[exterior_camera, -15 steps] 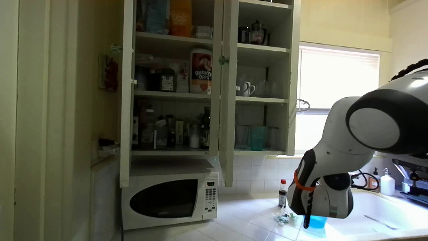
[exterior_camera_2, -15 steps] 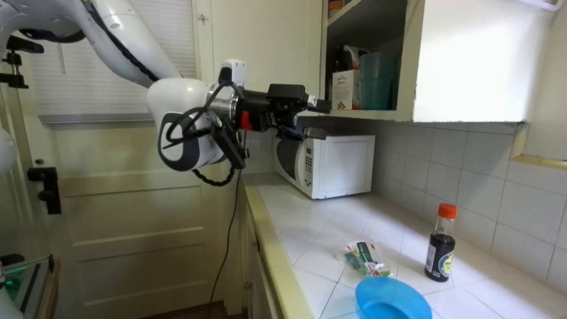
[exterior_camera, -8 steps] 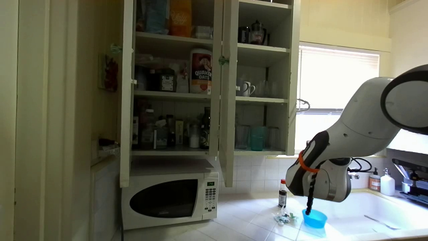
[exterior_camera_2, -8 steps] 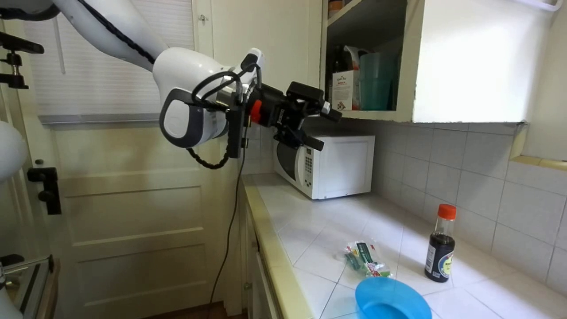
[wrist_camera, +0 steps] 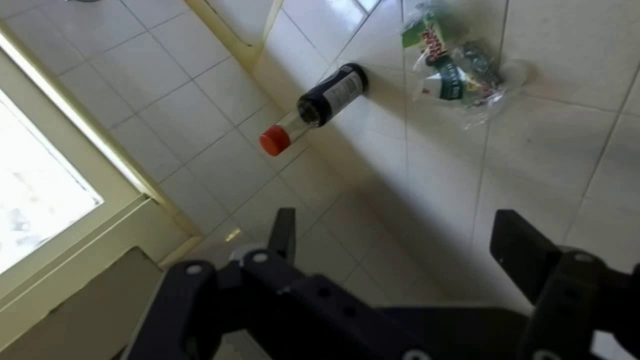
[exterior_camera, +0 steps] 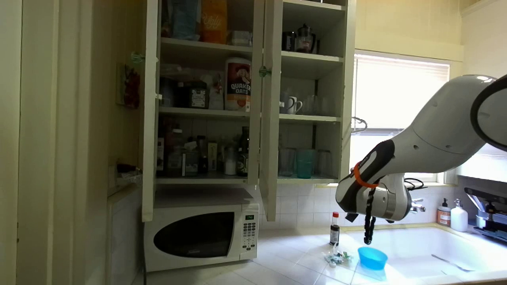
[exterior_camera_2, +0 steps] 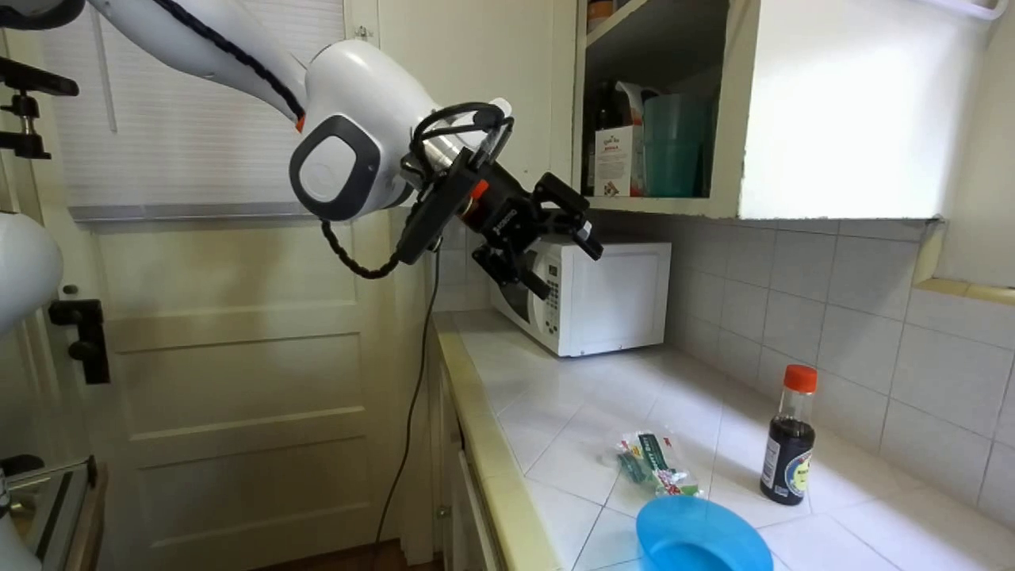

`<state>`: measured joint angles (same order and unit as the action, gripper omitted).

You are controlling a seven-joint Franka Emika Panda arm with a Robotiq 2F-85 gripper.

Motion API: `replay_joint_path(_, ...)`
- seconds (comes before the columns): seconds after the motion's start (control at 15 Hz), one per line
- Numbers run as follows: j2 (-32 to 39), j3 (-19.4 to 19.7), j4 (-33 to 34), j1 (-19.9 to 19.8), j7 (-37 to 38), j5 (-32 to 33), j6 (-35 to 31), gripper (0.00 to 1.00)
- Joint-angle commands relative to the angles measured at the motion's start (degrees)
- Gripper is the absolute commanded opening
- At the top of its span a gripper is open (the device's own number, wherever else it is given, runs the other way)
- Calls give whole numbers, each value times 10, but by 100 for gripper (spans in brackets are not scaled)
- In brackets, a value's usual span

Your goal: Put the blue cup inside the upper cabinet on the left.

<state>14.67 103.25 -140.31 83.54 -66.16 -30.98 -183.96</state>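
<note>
Hovering, gripper [exterior_camera_2: 568, 270] slanted downward, jaws apart.

A bright window [exterior_camera: 396, 91] stands above the sink [exterior_camera: 420, 245]. A tiled wall [exterior_camera_2: 840, 309] backs the counter [exterior_camera_2: 571, 388]. The door [exterior_camera_2: 246, 388] is panelled.

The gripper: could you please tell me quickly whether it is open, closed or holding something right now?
Gripper: open, with nothing held.
</note>
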Motion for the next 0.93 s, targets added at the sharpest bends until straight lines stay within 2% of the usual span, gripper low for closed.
replay_joint_path(0.0, 62, 104, 5, 89, -55, 4, 142, 100)
replay_joint_path(0.2, 123, 174, 1, 140, -103, 10, 258, 100)
replay_joint_path(0.27, 131, 204, -4, 163, -91, 45, 281, 100)
replay_joint_path(0.47, 170, 258, -11, 201, -111, 61, 335, 100)
replay_joint_path(0.73, 204, 299, -21, 224, -117, 77, 366, 100)
replay_joint_path(0.87, 218, 285, -27, 196, -75, 87, 336, 100)
